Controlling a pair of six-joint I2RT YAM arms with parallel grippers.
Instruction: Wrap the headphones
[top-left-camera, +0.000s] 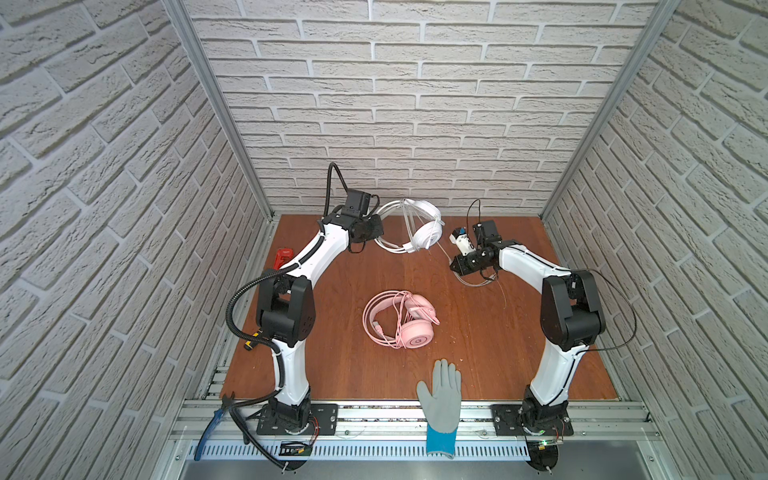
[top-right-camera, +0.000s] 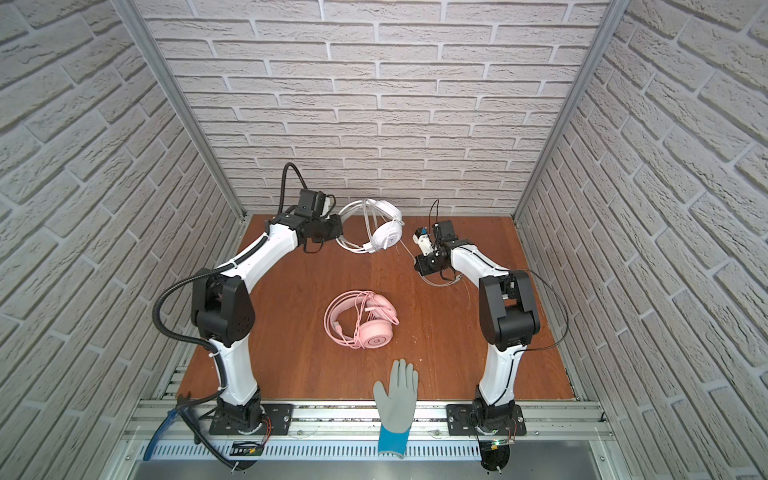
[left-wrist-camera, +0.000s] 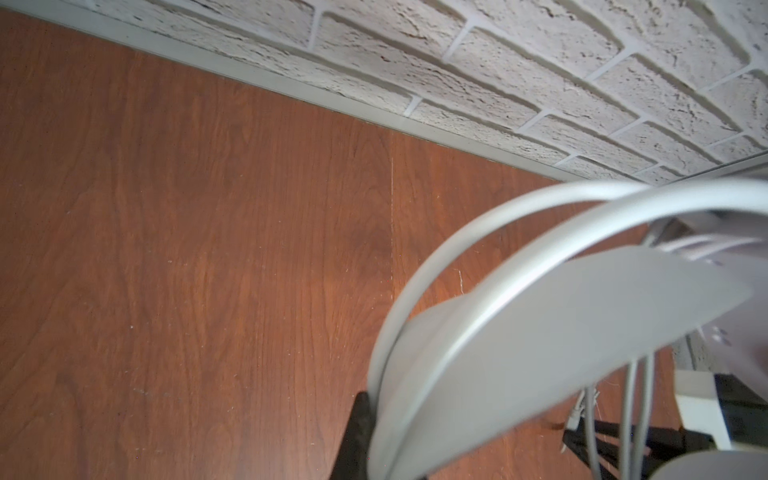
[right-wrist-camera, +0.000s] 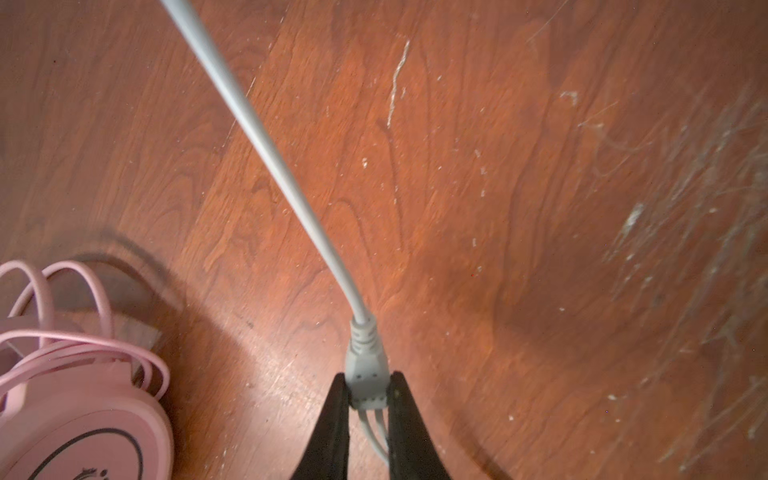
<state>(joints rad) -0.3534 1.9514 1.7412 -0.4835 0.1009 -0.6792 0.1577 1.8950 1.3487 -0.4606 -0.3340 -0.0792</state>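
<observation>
- Clamping the headband of the white headset: left tool, fingers together on the band, at the back of the tabletop near the brick wall.
- Left wrist view: the white headset's bands and an earcup fill the near side. A black finger presses against the band edge.
- White headset is held up with the headband arching to the right of the left tool. One round earcup faces the camera in both top views. Several turns of white cable hang looped below the band. Can't tell if anything touches the tabletop.
- Right tool is pinched on the grey-white splitter block of the white cable, with thin strands running back between the fingers.
- From the splitter the white cable runs in a straight line away from the tool, above the wood.
- Top view: right tool is to the right of the white headset and apart from it, joined only by the cable. Slack loops lie under the right wrist.
- Pink headset lies flat mid-tabletop with its cable bundled on it, between the arms, well apart from both tools. Its edge shows in the right wrist view.
- Grey glove with a blue cuff lies at the front edge.
</observation>
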